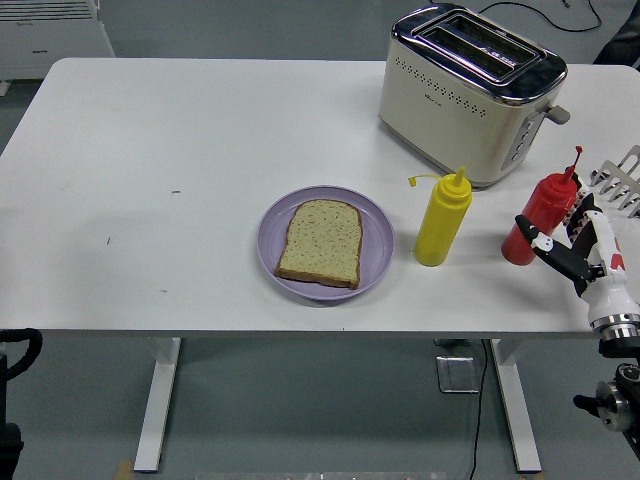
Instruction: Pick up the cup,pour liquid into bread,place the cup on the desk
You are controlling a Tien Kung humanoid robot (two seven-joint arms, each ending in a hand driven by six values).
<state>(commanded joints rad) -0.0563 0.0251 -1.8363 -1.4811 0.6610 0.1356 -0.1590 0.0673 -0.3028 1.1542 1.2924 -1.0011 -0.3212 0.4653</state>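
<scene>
A slice of brown bread lies on a purple plate at mid-table. To its right stand a yellow squeeze bottle and, further right, a red squeeze bottle, both upright on the table. No cup shows. My right hand sits just right of the red bottle, near the table's front right edge. Its fingers are spread, hold nothing and stand slightly apart from the bottle. My left arm rests low at the bottom left, below the table edge.
A cream and chrome toaster stands behind the bottles at the back right. A metal rack pokes in at the right edge, close behind my right hand. White table stretches left of the plate.
</scene>
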